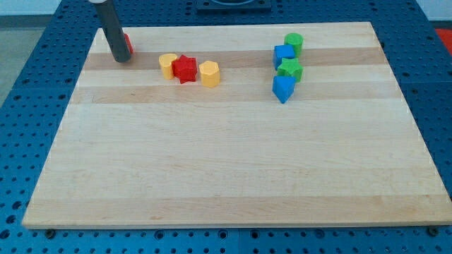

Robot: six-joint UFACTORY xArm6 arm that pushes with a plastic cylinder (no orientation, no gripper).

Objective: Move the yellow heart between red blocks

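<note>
Rod tip at the wooden worktop's (226,176) top-left corner, blocks to its right.

The tip (121,61) of the dark rod, which carries no pincer, touches a partly hidden red block (128,45). Right of it: yellow heart block (167,65), red star block (185,68), yellow hexagonal block (210,73), touching in a row; farther right, blue and green blocks.

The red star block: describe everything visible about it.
The red star block is a small, solid-coloured piece with a matte, painted look, lying flat on the wooden board near the view's top, left of centre. It sits wedged between two yellow blocks: one at its left, apparently the heart, and one at its right, both seeming to touch it. My tip stands well off to its left, beside another red block, not touching the star.
</note>
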